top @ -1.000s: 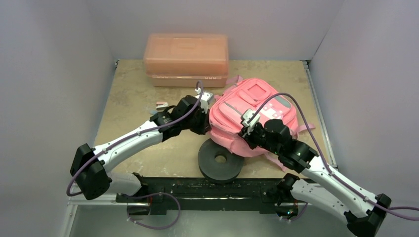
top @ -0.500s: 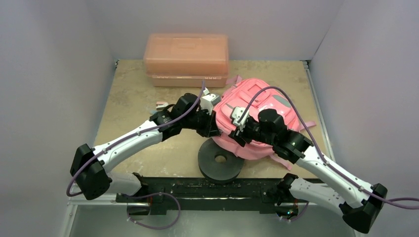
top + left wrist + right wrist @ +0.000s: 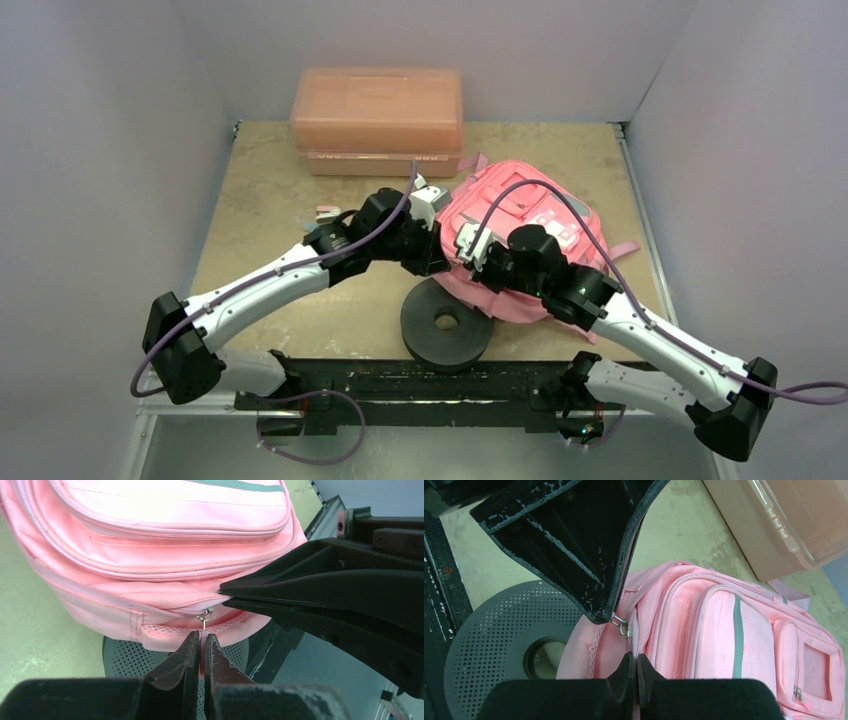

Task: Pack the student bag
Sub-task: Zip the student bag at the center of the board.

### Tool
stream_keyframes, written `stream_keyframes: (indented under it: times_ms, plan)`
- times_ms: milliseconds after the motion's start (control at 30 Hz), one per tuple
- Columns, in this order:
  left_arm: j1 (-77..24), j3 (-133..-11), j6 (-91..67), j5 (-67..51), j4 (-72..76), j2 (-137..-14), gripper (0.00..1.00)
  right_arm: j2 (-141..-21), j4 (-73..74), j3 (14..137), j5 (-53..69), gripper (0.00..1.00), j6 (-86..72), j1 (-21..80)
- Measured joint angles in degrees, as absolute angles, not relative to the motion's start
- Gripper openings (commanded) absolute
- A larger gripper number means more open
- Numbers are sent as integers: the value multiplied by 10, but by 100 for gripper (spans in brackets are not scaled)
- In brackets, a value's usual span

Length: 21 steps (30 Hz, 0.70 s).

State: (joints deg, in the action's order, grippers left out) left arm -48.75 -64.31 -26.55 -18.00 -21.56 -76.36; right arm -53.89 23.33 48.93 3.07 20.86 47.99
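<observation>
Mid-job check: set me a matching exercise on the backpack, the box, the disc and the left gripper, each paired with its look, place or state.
Things:
1. backpack
2. box
3. disc
4. left gripper

Descriptions:
A. shut on the zipper pull
B. rigid, salmon-coloured, at the far end
C. dark grey, perforated, partly under the backpack
D. soft pink fabric, lying right of the middle

Pairs: 1-D, 2-B, 3-C, 4-A
</observation>
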Motion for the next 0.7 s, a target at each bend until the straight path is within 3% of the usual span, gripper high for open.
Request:
stream_keyframes:
  times_ms: [367, 667, 700]
  plan:
    - [-456, -686, -276, -59, -286, -826, 0, -442, 266, 441, 20, 0, 215, 479]
    - [-392, -701, -259, -148, -243, -898, 0, -334, 305, 403, 4, 0, 228, 474]
    - [-392, -698, -259, -161, -234, -895, 0, -329, 306, 403, 2, 13, 230, 474]
